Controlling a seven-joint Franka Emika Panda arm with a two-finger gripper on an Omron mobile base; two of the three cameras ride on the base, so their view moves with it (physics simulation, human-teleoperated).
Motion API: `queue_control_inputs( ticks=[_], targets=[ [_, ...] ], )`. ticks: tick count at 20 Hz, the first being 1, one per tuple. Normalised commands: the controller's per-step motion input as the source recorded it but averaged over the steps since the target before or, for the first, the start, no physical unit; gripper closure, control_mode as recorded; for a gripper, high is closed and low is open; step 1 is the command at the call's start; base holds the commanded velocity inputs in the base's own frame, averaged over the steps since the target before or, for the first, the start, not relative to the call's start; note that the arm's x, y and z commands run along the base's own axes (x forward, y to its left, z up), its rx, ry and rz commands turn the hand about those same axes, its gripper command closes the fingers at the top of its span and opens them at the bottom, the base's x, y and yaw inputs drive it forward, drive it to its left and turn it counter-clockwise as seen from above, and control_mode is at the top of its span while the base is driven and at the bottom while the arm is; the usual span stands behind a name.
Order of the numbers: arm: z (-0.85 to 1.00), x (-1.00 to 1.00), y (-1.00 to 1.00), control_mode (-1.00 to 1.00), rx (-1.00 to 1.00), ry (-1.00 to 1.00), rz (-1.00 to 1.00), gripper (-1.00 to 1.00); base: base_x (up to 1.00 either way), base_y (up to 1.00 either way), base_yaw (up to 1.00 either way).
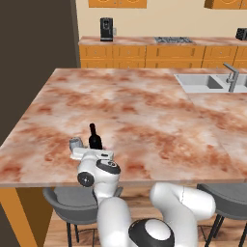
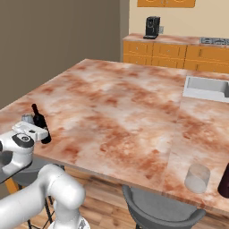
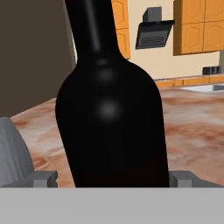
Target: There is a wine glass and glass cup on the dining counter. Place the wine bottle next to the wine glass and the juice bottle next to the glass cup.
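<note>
Jaws sit either side of the wine bottle (image 3: 111, 118), hugging its body — whether they actually press it, I cannot tell. Just beside it stands the wine glass (image 1: 75, 143), near the counter (image 1: 144, 111) edge. Bottle slightly tilted, neck leaning left — slim, glossy, all black. A glass cup (image 2: 197, 177) stands well apart.

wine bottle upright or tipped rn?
Slightly tipped: the wine bottle leans, neck to the left, its body between the hand's fingers.

Wine bottle (image 3: 111, 118) — glossy black throughout. Counter (image 1: 144, 106) — reddish-brown marbled top, orange-brown base. Glass cup (image 2: 197, 178) clear. Chairs (image 2: 156, 210) grey.
</note>
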Motion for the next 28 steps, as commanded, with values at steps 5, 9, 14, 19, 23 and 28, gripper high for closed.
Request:
queue_control_inputs(
  ticks=[5, 9, 14, 19, 23, 28],
  targets=[
    [0.0, -0.11, 0.0, -1.0, 0.0, 0.0, 0.0, -1.0, 0.0, 0.0, 0.0],
    [0.0, -0.15, 0.0, -1.0, 0.0, 0.0, 0.0, -1.0, 0.0, 0.0, 0.0],
    [0.0, -0.13, 0.0, -1.0, 0.0, 0.0, 0.0, -1.0, 0.0, 0.0, 0.0],
    [0.0, -0.09, 0.0, -1.0, 0.0, 0.0, 0.0, -1.0, 0.0, 0.0, 0.0],
    [0.0, -0.13, 0.0, -1.0, 0.0, 0.0, 0.0, -1.0, 0.0, 0.0, 0.0],
    [0.0, -0.11, -0.01, -1.0, 0.0, 0.0, 0.0, -1.0, 0.0, 0.0, 0.0]
  ],
)
